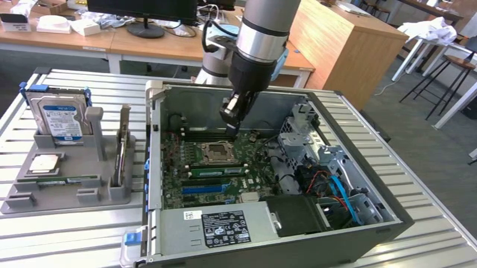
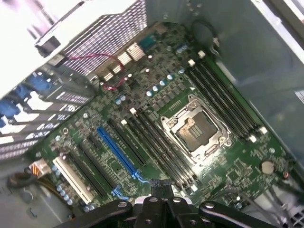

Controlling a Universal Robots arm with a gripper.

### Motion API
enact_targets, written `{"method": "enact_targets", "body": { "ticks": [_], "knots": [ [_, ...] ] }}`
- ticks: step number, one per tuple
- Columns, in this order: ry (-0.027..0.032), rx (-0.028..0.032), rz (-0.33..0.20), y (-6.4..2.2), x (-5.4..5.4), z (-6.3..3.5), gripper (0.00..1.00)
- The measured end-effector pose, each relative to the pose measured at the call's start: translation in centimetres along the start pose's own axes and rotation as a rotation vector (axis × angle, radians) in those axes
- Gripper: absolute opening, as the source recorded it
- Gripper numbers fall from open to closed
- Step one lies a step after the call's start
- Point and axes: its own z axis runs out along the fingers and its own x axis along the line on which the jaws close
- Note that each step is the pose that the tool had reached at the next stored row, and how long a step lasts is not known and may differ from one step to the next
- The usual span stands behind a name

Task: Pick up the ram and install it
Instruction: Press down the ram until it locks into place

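Closed, empty gripper (image 1: 232,132) hovers over the motherboard, near the installed ram (image 1: 218,172)

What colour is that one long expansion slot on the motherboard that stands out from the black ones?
Blue. The long expansion slot shows best in the wrist view, beside black slots.

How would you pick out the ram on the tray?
On the exterior view's left, beside the open case, sits a grey tray. In its second slot from the front is the ram, a thin green strip lying flat, unlike the upright drive and card behind.
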Motion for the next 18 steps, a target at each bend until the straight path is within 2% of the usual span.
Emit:
{"method": "enact_targets", "body": {
  "ticks": [18],
  "knots": [
    [-0.0074,-0.0072,0.304,0.01,0.01,0.18,0.1]
  ]
}}
